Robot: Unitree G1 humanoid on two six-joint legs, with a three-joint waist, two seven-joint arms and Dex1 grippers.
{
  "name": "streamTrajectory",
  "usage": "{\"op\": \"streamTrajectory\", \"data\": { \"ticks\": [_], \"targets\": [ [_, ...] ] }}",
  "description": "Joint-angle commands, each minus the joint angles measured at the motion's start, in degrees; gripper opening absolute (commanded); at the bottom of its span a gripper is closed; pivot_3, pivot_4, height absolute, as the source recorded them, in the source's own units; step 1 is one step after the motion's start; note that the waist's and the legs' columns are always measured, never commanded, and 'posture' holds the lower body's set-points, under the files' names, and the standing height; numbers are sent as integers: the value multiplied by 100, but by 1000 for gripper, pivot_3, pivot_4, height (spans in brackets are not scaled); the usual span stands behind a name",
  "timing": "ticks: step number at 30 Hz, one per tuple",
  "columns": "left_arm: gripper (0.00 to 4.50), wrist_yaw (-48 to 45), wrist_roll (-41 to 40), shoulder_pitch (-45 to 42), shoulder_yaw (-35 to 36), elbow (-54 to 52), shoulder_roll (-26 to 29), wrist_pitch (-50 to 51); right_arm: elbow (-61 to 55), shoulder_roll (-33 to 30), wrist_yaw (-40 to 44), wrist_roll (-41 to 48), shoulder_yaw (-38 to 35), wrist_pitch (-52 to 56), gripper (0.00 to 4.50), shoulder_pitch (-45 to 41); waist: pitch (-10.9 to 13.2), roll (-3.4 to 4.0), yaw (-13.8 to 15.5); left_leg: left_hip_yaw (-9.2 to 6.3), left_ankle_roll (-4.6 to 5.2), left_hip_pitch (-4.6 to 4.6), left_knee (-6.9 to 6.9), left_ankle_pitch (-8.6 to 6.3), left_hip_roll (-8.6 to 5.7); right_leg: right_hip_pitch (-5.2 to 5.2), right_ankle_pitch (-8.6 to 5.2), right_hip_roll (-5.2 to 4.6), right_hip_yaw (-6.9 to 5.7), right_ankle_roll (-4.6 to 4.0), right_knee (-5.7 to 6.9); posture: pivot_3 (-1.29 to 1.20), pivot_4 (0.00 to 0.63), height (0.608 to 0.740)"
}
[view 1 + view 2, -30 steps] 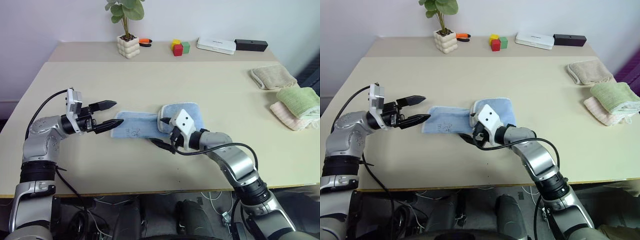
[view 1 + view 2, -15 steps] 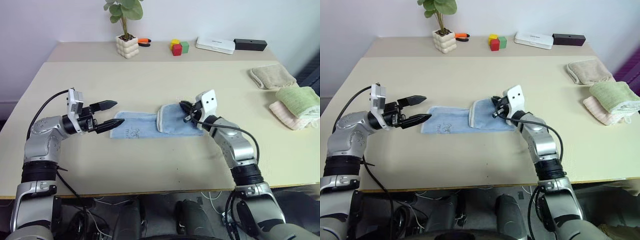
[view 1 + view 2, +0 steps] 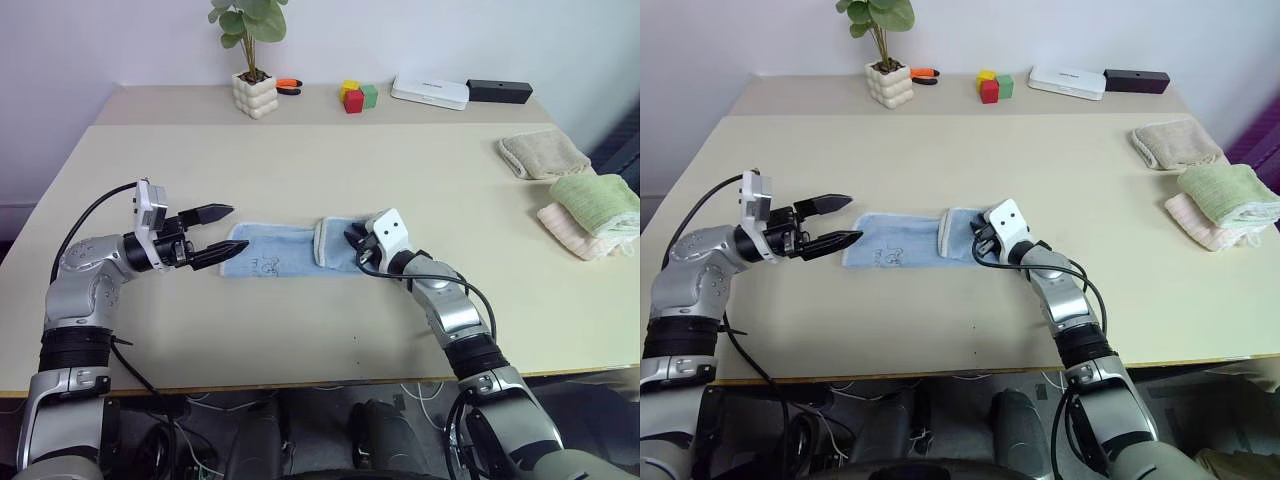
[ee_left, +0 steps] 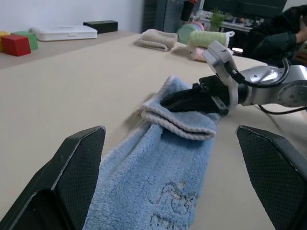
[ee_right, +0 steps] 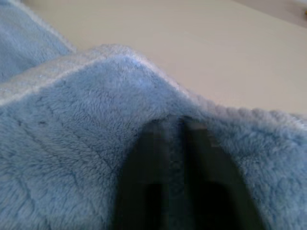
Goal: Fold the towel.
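The light blue towel [image 3: 270,255] lies flat in the middle of the table. Its right end is folded over into a short doubled layer [image 3: 333,241] with a pale edge. My right gripper [image 3: 352,240] lies low on top of that doubled layer, pointing left, its tip sunk in the pile [image 5: 96,120]. Whether it grips the cloth I cannot tell. My left gripper [image 3: 237,228] hovers open just off the towel's left end, pointing right, with nothing between its fingers [image 4: 81,163]. The small dark logo [image 3: 268,265] shows near the front edge.
At the right edge lie a beige folded towel [image 3: 545,153] and a green one [image 3: 597,200] stacked on a pink one [image 3: 572,226]. Along the back stand a potted plant [image 3: 255,92], coloured blocks [image 3: 356,96], a white box [image 3: 432,90] and a black box [image 3: 502,90].
My right gripper swung from the fold's front-left side to the towel's right end, then dropped leftward onto the doubled layer. The towel's right end now sits further left. The left gripper held still.
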Motion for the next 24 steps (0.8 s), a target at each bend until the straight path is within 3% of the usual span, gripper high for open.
{"op": "streamTrajectory", "data": {
  "ticks": [1, 4, 5, 10, 15, 18, 24],
  "targets": [
    [4500, 23, -162, 63, 124, -215, 72, 88, -374, 33, 201, 272, -146, 175, 2716, 0, 1, 1, 0, 0, 0, 0, 0, 0, 0, 0, 0, 0, 0, 0, 0, 0, 150, 735],
    [4500, 110, -309, 173, 254, -333, 124, 302, -811, -31, 344, 522, -311, 417, 4206, -35, 3, 5, 1, 0, 0, -5, 0, 0, 0, -6, 0, 0, 0, 0, 0, 0, 150, 735],
    [4500, 226, -384, 225, 329, -397, 125, 421, -1022, -60, 423, 659, -381, 541, 4439, -68, 5, 6, 0, 1, 0, -6, 0, 0, 0, -8, 0, 0, 1, 0, 0, 0, 150, 735],
    [4500, 919, -583, 590, 567, -836, 59, 949, -1777, -319, 675, 1001, -548, 1109, 4439, -128, 6, 6, 13, 0, 0, -11, 0, 0, 1, -12, 0, -1, 2, 0, 1, 0, 150, 735],
    [4500, 1746, -1410, 1266, 878, -1788, 210, 2722, -3027, -1258, 1861, 1856, -628, 1981, 4439, 11, 10, 9, 11, -5, 1, -13, -2, -1, 2, -15, 0, -3, 4, 0, 0, 0, 150, 735],
    [4500, 2534, -1547, 1517, 1126, -2340, 97, 3099, -3432, -1916, 2489, 2167, -693, 2174, 4439, 93, 10, 7, 35, -12, 1, -11, -4, -1, 2, -15, -1, -4, 4, -1, -2, 0, 150, 735],
    [4500, 4758, -3491, 1757, 2193, -2786, -830, 4740, -3675, -2476, 2842, 2321, -719, 2301, 4439, 164, 9, 4, 33, -20, 1, -5, -3, -2, 1, -11, -1, -8, 6, -1, -3, 0, 150, 735]
  ]
}}
